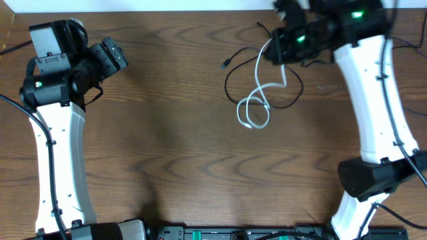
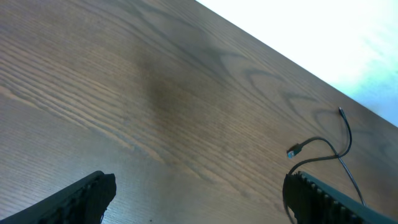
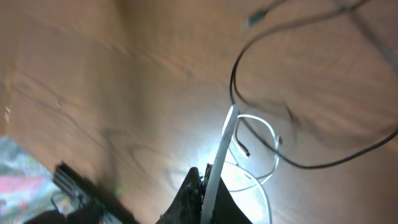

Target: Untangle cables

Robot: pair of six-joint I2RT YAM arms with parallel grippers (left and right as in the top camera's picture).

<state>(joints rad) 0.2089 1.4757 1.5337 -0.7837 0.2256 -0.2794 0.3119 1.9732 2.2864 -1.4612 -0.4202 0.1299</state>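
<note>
A white cable (image 1: 254,107) hangs in loops over the table, above a thin black cable (image 1: 230,83) whose plug end (image 1: 225,65) points left. My right gripper (image 1: 275,52) hangs above them at the back right. It is shut on the white cable (image 3: 224,140), which runs up between its fingertips (image 3: 189,193). In the right wrist view the black cable (image 3: 236,68) curves below on the wood. My left gripper (image 1: 119,56) is far off at the left, open and holding nothing. Its fingers (image 2: 87,194) stand wide apart, and the black cable's plug (image 2: 293,151) shows beyond them.
The wooden table's far edge (image 2: 292,59) meets a white wall close behind the cables. Thick black robot wires (image 1: 407,100) run along the right arm. The arm bases and a dark rail (image 1: 233,233) sit at the table's front edge.
</note>
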